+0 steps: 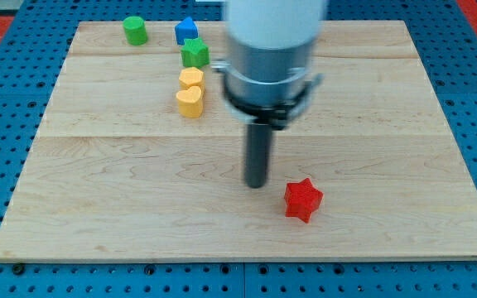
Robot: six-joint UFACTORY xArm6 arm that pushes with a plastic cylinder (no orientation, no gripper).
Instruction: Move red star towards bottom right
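Note:
The red star (pixel 303 199) lies on the wooden board (pixel 122 190), right of centre near the view's bottom. My tip (pixel 257 185) rests on the board just to the left of the star and slightly above it, with a small gap between them. The rod hangs from the arm's wide grey end, which hides part of the board's top middle.
A green cylinder (pixel 135 31) stands at the top left. A blue block (pixel 186 31), a green star (pixel 195 53), a yellow block (pixel 191 79) and a yellow heart (pixel 190 102) form a column left of the arm. Blue pegboard surrounds the board.

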